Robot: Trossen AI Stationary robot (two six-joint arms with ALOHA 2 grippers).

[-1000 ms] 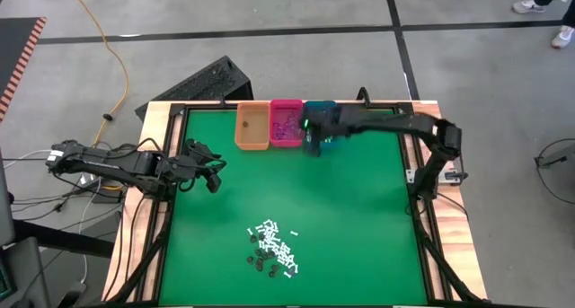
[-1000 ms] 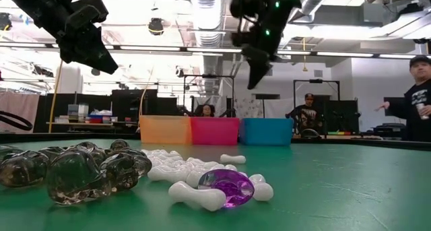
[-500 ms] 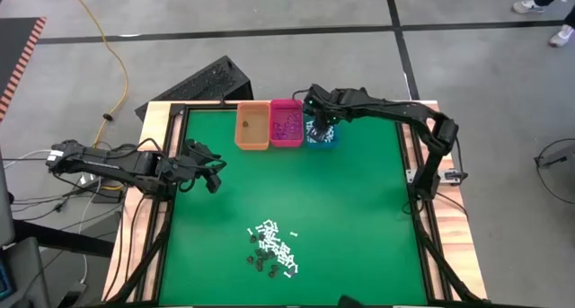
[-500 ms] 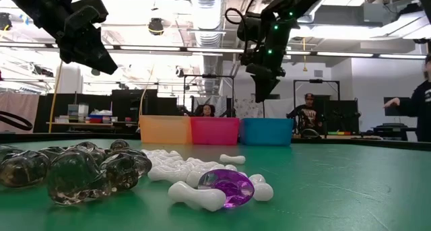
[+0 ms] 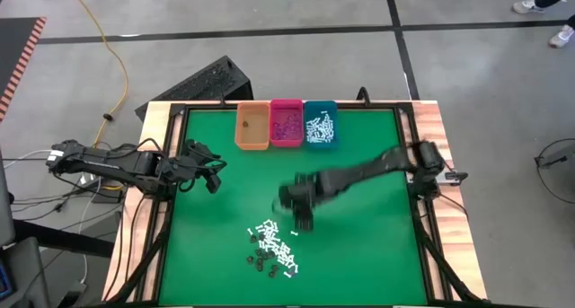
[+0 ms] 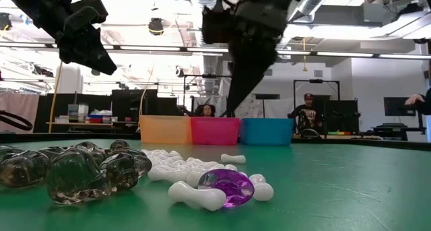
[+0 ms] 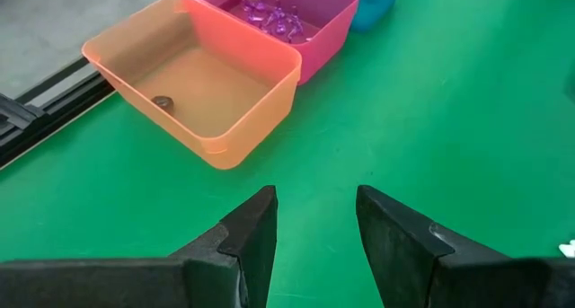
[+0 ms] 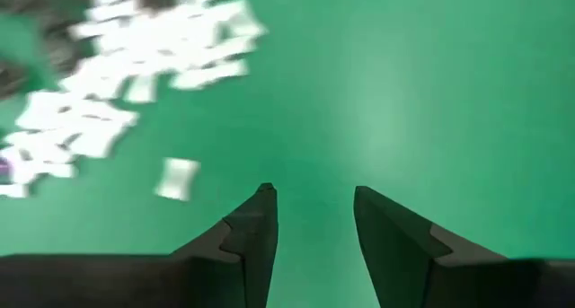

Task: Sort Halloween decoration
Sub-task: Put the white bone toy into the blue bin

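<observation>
The Halloween decoration pieces [image 5: 272,250], white sticks with dark and purple bits, lie in a loose pile on the green mat near its front edge. The low view shows them close up [image 6: 168,170], and the right wrist view shows them blurred [image 8: 135,66]. My right gripper [image 5: 296,203] hangs open just beyond the pile's far side, slanting down, with nothing between its fingers [image 8: 313,196]. My left gripper [image 5: 214,175] waits open at the mat's left side, above the mat [image 7: 314,196], facing the bins.
Three bins stand in a row at the mat's far edge. The orange bin [image 5: 252,127] holds one dark piece [image 7: 163,102]. The pink bin [image 5: 287,124] holds purple bits and the teal bin [image 5: 320,127] holds white sticks. People show in the room behind [image 6: 308,113].
My right gripper has swung fast from over the teal bin at the far edge toward the near edge, sinking and tipping further down, and now hangs beside the pile. The pile has not moved.
</observation>
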